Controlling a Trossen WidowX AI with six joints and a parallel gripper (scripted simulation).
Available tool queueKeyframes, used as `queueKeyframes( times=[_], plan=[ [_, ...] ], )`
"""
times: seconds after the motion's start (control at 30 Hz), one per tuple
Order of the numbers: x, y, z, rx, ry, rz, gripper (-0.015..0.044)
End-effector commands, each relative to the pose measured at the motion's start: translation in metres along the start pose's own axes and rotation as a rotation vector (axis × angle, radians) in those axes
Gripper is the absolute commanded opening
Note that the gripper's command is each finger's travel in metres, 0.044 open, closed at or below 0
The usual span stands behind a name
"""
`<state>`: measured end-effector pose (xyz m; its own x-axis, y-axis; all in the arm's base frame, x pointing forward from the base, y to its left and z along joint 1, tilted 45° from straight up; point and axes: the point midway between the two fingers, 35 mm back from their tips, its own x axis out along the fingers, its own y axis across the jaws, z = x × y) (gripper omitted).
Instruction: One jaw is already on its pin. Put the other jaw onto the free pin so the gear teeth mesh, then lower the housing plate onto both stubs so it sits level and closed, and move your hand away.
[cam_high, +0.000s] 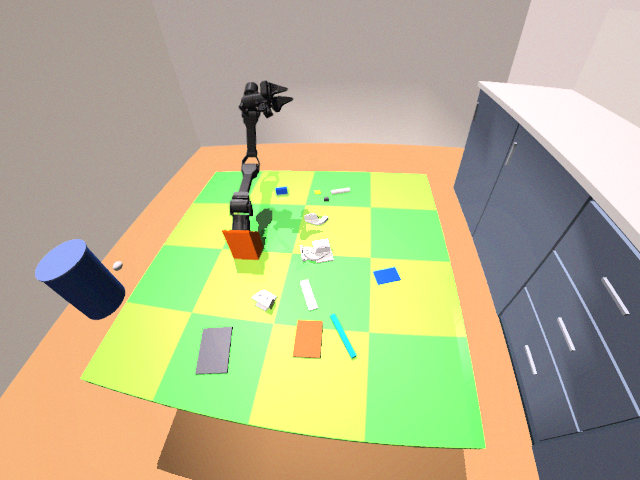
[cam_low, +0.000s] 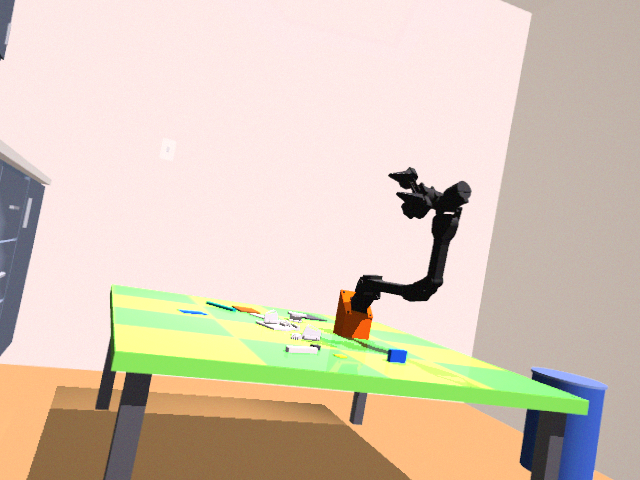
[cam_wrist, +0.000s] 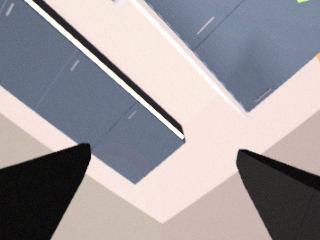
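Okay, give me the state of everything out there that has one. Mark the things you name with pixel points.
claw (cam_high: 287, 94) (cam_low: 393, 186) (cam_wrist: 164, 153): open, nothing held, raised above the table
free white jaw piece (cam_high: 315, 219): off the white base assembly
white base assembly (cam_high: 316, 251): uncovered, unfinished
cabinet drawers (cam_high: 566, 333): shut
cabinet doors (cam_high: 496, 170): shut
cyan bar (cam_high: 342, 335) (cam_low: 220, 305): lying flat
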<state>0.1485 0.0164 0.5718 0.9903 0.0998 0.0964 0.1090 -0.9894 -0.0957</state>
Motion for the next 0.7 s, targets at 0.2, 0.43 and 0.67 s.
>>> queueKeyframes(
  times=[0.2,0.43,0.67],
  plan=[
    [0.007,0.022,0.008,0.243,-0.019,-0.028,0.0440],
    [0.014,0.035,0.015,0.391,-0.032,-0.034,0.0440],
    [0.021,0.047,0.024,0.554,-0.061,-0.049,0.0440]
  ],
)
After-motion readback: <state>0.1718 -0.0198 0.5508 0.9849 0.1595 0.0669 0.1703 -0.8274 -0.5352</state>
